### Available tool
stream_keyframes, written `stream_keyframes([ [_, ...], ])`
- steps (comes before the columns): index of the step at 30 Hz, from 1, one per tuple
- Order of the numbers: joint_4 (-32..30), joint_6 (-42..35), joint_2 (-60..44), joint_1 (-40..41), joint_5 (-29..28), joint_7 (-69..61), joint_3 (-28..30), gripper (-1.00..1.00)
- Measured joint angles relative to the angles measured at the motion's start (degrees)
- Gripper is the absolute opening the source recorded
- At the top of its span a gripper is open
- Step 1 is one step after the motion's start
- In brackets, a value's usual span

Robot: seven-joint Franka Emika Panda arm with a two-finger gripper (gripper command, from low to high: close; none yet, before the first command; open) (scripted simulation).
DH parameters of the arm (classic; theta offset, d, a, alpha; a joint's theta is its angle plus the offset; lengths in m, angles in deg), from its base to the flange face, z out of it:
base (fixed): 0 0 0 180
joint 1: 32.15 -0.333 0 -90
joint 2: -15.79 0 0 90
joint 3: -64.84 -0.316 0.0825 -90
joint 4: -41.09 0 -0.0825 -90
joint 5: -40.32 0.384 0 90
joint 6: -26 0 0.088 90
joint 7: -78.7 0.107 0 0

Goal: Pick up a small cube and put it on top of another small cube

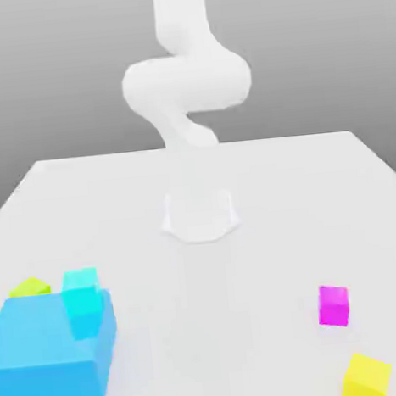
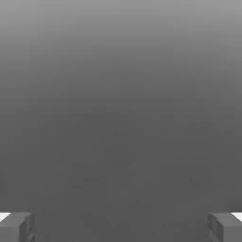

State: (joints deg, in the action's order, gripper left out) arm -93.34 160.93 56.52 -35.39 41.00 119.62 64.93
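Pink cube (image 1: 333, 305) sits alone on the table (image 1: 259, 178) (yellow cube (image 1: 366, 376) near it); gripper (image 2: 121, 227) spread wide, holding nothing.

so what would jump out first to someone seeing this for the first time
Probably the big blue block at the exterior view's lower left, with a small cyan cube on it and a yellow-green cube peeking from behind. Next, the magenta cube and yellow cube at the lower right. The white arm rises at the table's far side, and the hand is wide open.
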Motion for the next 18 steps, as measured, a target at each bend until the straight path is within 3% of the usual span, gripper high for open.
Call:
stream_keyframes([
  [18, -19.4, 23.2, -37.9, -20.7, 1.7, -34.2, -4.7, 0.00],
])
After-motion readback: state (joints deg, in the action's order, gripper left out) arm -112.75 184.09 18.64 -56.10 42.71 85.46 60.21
